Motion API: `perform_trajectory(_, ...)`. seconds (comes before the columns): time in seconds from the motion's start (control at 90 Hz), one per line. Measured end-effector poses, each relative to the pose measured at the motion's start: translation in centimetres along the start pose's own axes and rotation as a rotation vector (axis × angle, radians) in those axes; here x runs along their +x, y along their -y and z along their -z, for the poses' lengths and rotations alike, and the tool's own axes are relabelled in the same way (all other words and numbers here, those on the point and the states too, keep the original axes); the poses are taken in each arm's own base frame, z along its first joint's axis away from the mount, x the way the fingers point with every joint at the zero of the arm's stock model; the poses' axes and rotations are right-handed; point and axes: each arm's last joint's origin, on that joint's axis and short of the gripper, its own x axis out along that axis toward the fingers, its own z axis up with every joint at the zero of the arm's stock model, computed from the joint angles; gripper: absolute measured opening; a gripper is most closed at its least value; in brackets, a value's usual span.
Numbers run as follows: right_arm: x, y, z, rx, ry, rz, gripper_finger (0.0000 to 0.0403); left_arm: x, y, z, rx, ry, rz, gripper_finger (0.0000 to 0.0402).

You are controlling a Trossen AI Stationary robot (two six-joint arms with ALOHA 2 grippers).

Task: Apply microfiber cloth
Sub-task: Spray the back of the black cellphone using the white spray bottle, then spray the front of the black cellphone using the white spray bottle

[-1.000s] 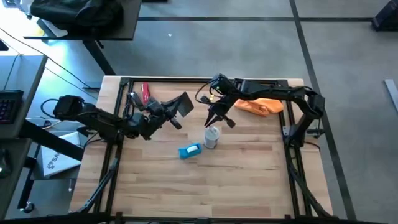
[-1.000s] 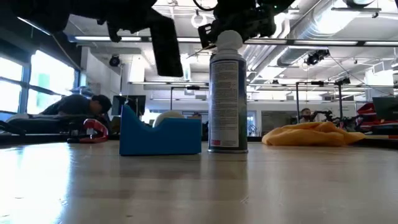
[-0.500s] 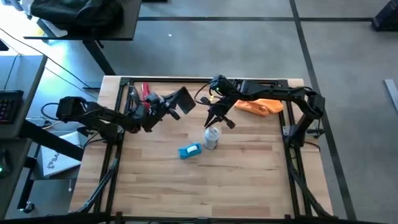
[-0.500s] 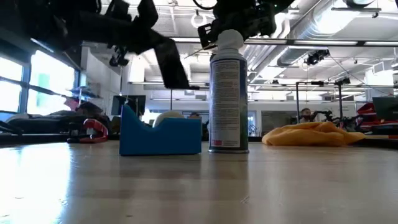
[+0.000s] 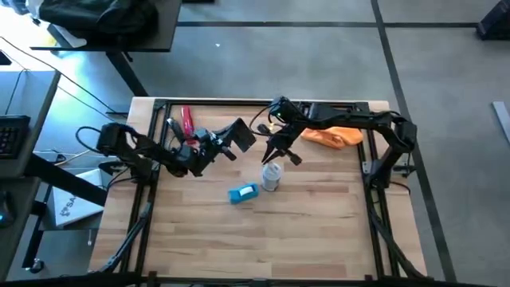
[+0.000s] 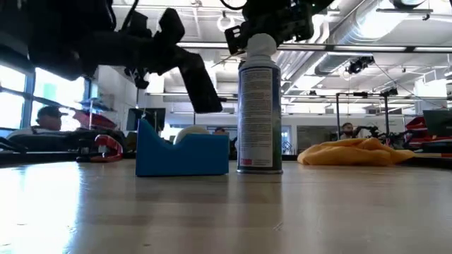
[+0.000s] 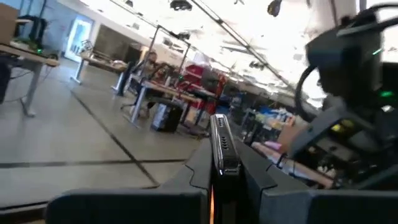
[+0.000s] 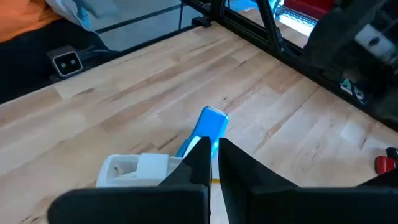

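my left gripper (image 5: pixel 237 137) is clamped on a black phone (image 5: pixel 242 135), held raised off the table (image 5: pixel 319 231), just left of centre near the back. in the left wrist view the phone (image 7: pixel 222 146) stands edge-on between my fingers (image 7: pixel 199 168).

my right gripper (image 5: pixel 280 151) hovers just above the white cap of a spray can (image 5: pixel 272 175); fingers close together in the right wrist view, nothing visibly between them.

cloth (image 5: pixel 333 136), orange and rumpled, lies at about 2 o'clock from the can, near the table's back right, under my right arm. low view shows the cloth (image 6: pixel 355 152) flat on the wood.

blue block (image 5: pixel 244 193) sits at 8 o'clock from the can, just beside it. red tool (image 5: pixel 186 120) at back left.
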Motion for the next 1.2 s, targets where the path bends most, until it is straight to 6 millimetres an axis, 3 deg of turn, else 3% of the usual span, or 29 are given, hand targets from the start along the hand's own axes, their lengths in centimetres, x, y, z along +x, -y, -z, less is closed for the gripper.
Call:
perform_trajectory(0.233,0.0,-0.1,0.1,0.007,-0.005,-0.004,0.0000,0.3,0.7,-0.4,0.024,0.015,0.025,0.0012)
perform_trajectory(0.522,0.0,0.0,0.1,0.012,-0.009,-0.002,0.0000,-1.0,2.0,-6.1,0.101,0.156,0.070,0.0012)
perform_trajectory(0.611,0.0,0.0,0.1,0.023,-0.009,-0.001,0.0000,-1.7,2.6,-6.9,0.144,0.124,0.099,0.0012)
perform_trajectory(0.844,0.0,0.0,0.1,0.034,-0.008,0.000,0.0000,-2.7,3.0,-3.7,0.213,-0.143,0.142,0.0012)
perform_trajectory(1.044,0.0,0.2,-0.4,0.034,0.005,0.003,0.0000,-2.0,2.0,-0.3,0.354,-0.216,0.043,0.0012)
perform_trajectory(1.2,-0.3,0.4,-1.0,0.029,0.007,0.017,0.0000,-1.4,1.2,1.5,0.567,-0.247,0.022,0.0012)
